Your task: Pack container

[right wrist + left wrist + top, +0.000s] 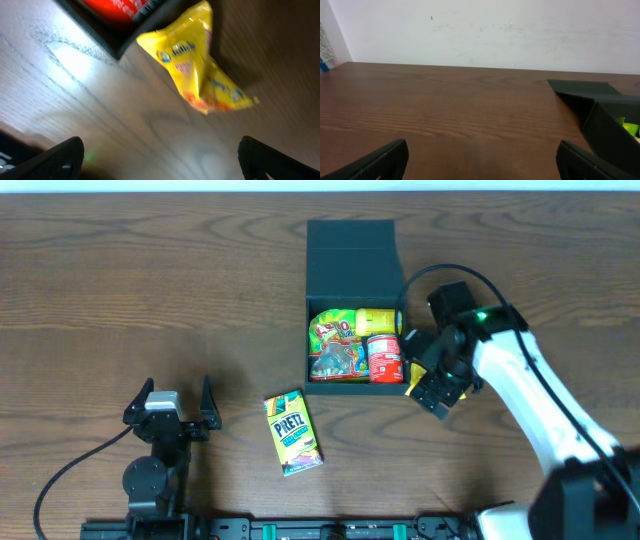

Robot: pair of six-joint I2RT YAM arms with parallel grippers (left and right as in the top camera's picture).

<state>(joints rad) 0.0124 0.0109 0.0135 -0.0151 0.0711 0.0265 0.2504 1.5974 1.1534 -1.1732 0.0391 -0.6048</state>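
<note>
Container [350, 258], a matte dark teal-grey square cardboard box with a hinged flat lid, sat upper centre of the overhead frame on the brown wood-grain surface [150, 300]. The lid lay open toward the top edge. Green, yellow and red snack packets inside nearly filled it.

Step in hand (judged): loading the last snacks.
- Two items lay outside the box.
- A crinkled yellow foil snack packet [200, 65] lay against the box's lower-right outer corner.
- A yellow-green printed Pretz carton [293, 432] lay flat at lower centre, apart from the box.

Right pincer [432, 388] hung just right of the container's lower-right corner, over the yellow packet. Its jaws were wide with nothing between them. In the right wrist view the packet sat upper centre, ahead of the fingertips and not yet between them.

Left pincer [172, 402] sat lower left, well apart from the container, jaws wide and empty. Its wrist view caught the box only at the right edge.

Next move (judged): the right pincer should descend to straddle the yellow packet, close on it, lift clear of the box wall and release inside. The foil is slack and may slip. The packet's contact with the wall leaves little room for the inner finger.
</note>
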